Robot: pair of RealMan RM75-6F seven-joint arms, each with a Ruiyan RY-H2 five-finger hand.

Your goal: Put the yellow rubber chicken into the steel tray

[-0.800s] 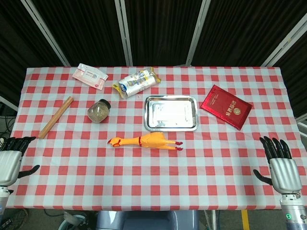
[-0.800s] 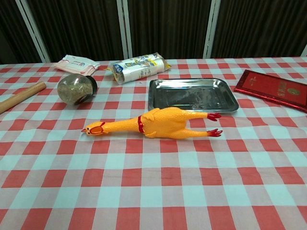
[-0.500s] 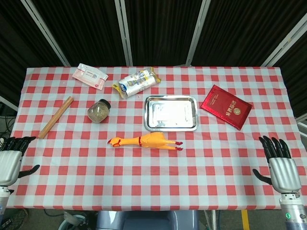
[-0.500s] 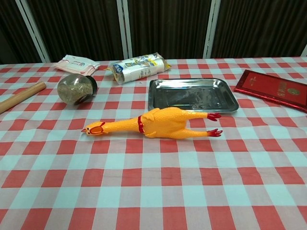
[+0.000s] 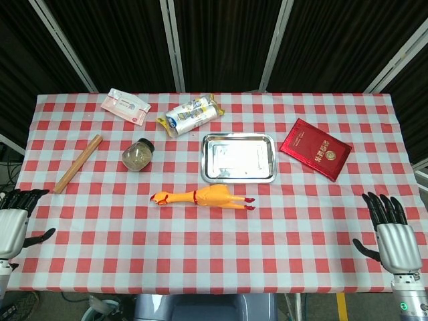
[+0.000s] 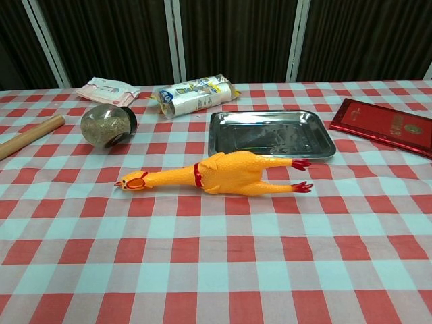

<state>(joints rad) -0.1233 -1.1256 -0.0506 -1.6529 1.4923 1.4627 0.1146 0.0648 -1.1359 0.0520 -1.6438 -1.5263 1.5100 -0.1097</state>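
The yellow rubber chicken (image 5: 204, 198) (image 6: 216, 173) lies flat on the checked cloth, head to the left and red feet to the right. Just behind it stands the steel tray (image 5: 239, 175) (image 6: 271, 148), with nothing in it. My left hand (image 5: 13, 223) hangs at the table's front left corner, fingers spread, holding nothing. At the front right corner my right hand (image 5: 390, 232) is likewise spread and holds nothing. Both hands are far from the chicken and show only in the head view.
A red booklet (image 5: 315, 149) lies right of the tray. Behind and left are a plastic-wrapped roll (image 5: 190, 115), a round jar (image 5: 138, 155), a wooden rolling pin (image 5: 78, 163) and a pink packet (image 5: 125, 106).
Both hands have stayed practically where they were. The chicken and tray have not moved.
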